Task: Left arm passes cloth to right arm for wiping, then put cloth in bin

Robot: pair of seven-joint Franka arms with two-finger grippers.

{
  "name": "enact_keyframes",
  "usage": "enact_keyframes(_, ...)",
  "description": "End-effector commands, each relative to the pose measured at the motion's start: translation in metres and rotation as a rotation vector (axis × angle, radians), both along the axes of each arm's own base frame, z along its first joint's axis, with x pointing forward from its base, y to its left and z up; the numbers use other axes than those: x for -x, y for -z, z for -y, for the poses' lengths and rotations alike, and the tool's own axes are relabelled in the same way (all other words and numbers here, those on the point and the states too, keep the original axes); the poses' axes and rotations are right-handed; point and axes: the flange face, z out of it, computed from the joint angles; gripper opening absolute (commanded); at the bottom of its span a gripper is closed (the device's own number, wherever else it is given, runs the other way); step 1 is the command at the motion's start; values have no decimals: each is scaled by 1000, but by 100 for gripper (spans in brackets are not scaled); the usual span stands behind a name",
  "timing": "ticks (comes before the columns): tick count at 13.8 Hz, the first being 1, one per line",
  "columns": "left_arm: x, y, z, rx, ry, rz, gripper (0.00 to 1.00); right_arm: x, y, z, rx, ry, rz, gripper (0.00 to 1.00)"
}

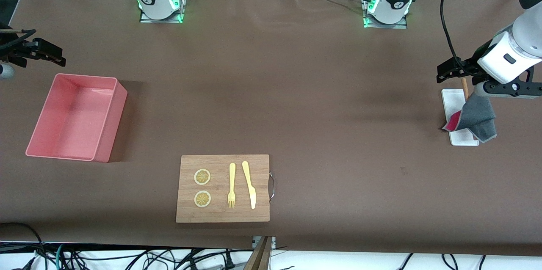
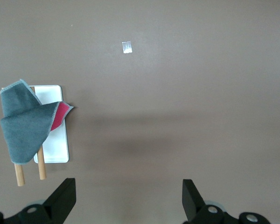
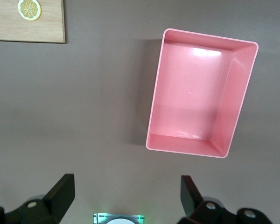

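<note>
The cloth (image 1: pixel 476 119), grey with a red face showing at one corner, hangs draped over two thin wooden rods (image 2: pixel 41 164) at the small white tray (image 1: pixel 454 100), at the left arm's end of the table. It also shows in the left wrist view (image 2: pixel 25 128). My left gripper (image 1: pixel 443 73) hangs in the air just beside the cloth, open and empty (image 2: pixel 128 186). The pink bin (image 1: pixel 76 117) stands empty at the right arm's end and also shows in the right wrist view (image 3: pixel 200 93). My right gripper (image 1: pixel 53 56) waits up beside the bin, open and empty (image 3: pixel 127 182).
A wooden board (image 1: pixel 223 188) with a metal handle lies near the table's front edge. It bears two lemon slices (image 1: pixel 202 177), a yellow fork (image 1: pixel 231 185) and a yellow knife (image 1: pixel 250 184). A small pale mark (image 2: pixel 127 47) is on the brown tabletop.
</note>
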Motion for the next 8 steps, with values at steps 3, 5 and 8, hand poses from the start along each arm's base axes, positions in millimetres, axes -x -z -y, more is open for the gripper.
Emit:
enact_keyframes(3,-3,-5,-1,-3,-10,-11,100,-2,-4,2,-14,10,10,100)
enact_keyframes(5,1,2,-2,-6,-3,-57,100,-2,-4,2,-14,10,10,100)
enact_keyframes(8,-3,18,-43,16,77,-104,100,-2,-4,2,-14,10,10,100)
